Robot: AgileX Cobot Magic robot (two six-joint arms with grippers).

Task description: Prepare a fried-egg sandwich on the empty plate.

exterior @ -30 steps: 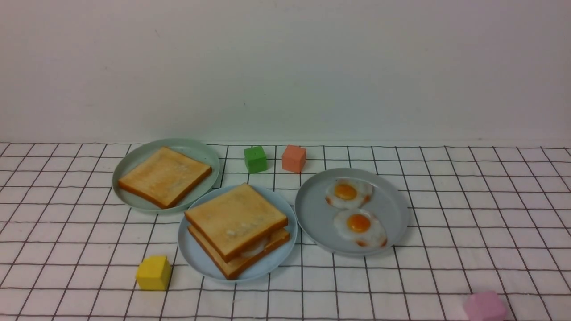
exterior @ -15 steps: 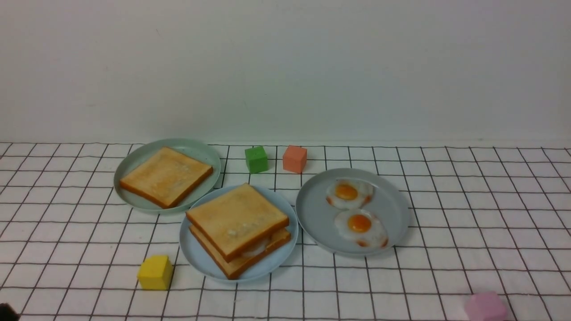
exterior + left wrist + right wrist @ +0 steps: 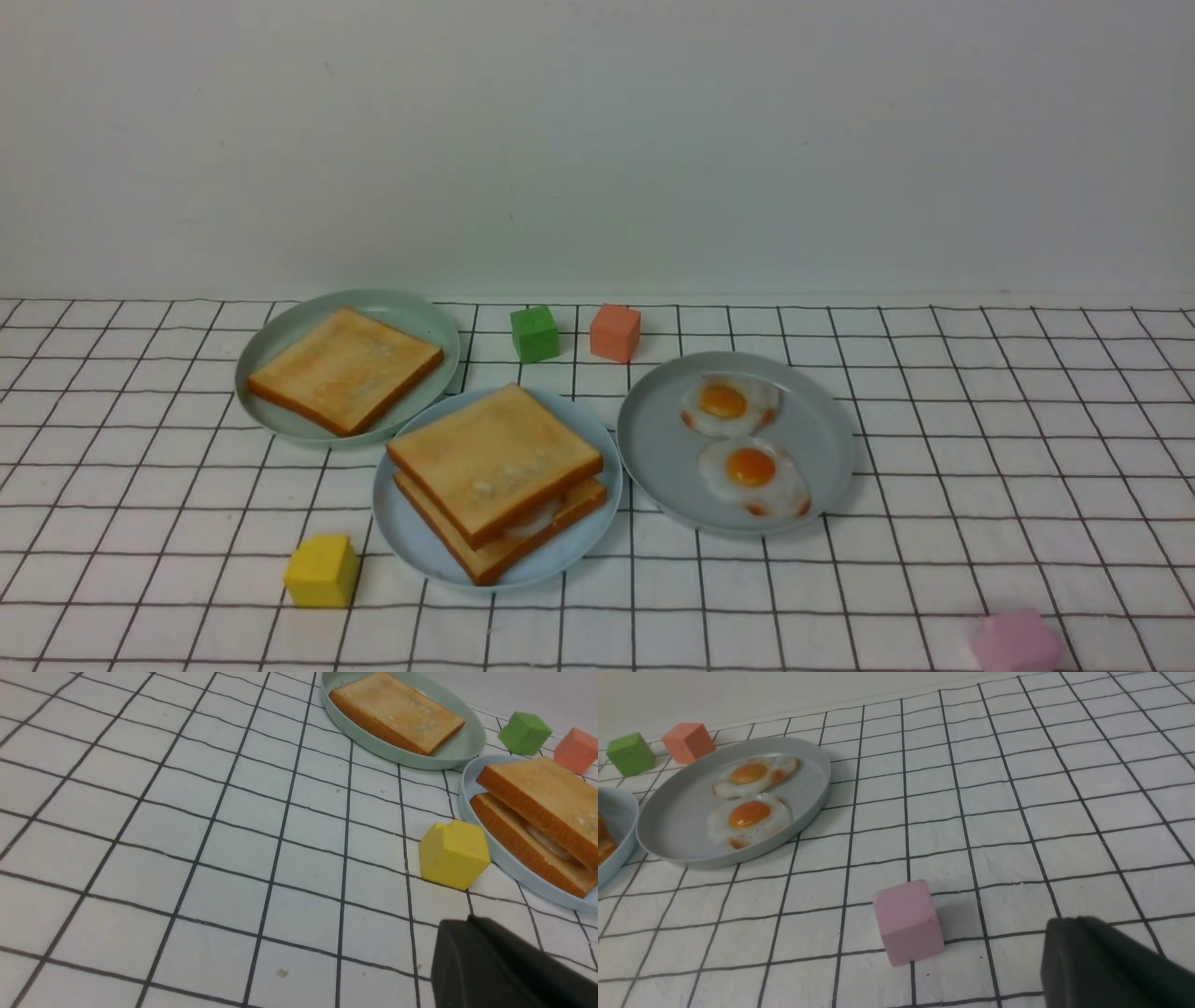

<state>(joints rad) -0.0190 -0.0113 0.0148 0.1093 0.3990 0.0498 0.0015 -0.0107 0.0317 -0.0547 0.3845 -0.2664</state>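
Fried-egg sandwich sits on the light blue plate, near the front centre of the desk in the front view. It is square, so no long axis can be named; it lies turned diamond-wise, one corner toward the camera, the upper slice slightly offset from the lower, with white egg showing at the right-hand gap. The desk carries a white cloth with a black grid; a plain pale wall closes the room behind. A pale green plate with a single toast slice stands behind and left, its rim close against the blue plate. A grey plate with two fried eggs stands just to the right. A green cube and an orange cube stand behind, a yellow cube in front left, a pink cube at front right. Neither arm appears here.

Left wrist view: the left tool shows as a dark mass only, above bare cloth; it is pressed together and carries nothing visible. The yellow cube lies just beside the blue plate's rim.

Right wrist view: the right tool is likewise a dark mass near the pink cube, apart from it; its spread cannot be told.
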